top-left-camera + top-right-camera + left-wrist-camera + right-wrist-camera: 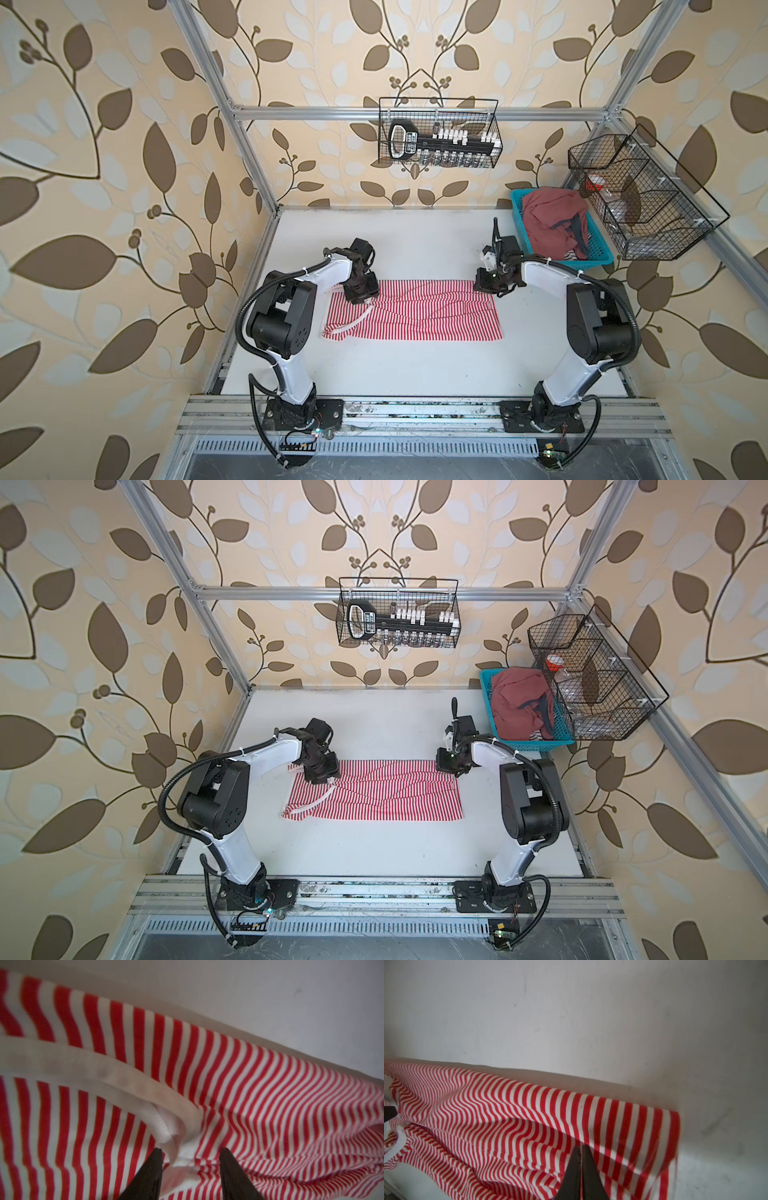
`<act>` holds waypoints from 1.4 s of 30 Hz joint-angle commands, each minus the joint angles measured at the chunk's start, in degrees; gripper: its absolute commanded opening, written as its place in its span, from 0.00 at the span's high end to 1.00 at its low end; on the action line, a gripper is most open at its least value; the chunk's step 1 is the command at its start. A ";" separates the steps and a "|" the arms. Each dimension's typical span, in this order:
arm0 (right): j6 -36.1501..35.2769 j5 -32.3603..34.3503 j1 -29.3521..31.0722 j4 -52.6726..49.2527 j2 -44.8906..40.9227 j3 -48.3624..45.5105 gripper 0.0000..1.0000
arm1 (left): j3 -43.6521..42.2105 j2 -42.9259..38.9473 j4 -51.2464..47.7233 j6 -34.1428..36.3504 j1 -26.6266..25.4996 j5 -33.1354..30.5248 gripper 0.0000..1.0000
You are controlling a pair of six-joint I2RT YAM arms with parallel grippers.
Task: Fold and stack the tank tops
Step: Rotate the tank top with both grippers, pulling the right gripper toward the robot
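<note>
Right wrist view: the right gripper (581, 1147), fingers (588, 1167) together, sits at the striped tank top (508, 1105)'s three-o'clock end. The left gripper (191, 1150), fingers (149, 1172) apart, straddles the nine-o'clock white trim (104, 1072), likely to fold.

No legible text or labels

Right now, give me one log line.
striped tank top: on table; left gripper: open over white trim; right gripper: shut at hem; red tank top: in blue basket

white table (415, 365): striped tank top (415, 316), teal basket (518, 212)
</note>
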 commanded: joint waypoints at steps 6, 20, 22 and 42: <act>-1.96 0.28 0.33 -1.73 2.76 -0.95 0.85 | 5.60 7.94 -0.56 1.13 0.60 -4.62 0.53; 1.24 -0.57 0.63 -3.88 -7.69 -13.26 0.78 | 38.63 31.06 -11.48 7.75 0.60 -8.34 0.56; 1.94 -1.77 0.69 -3.94 -9.92 -16.12 0.78 | 43.16 33.63 -11.22 8.75 0.60 -5.75 0.56; 26.25 -8.87 24.25 8.47 -27.27 -36.84 0.73 | 61.48 47.70 -2.01 13.42 -6.74 14.27 0.58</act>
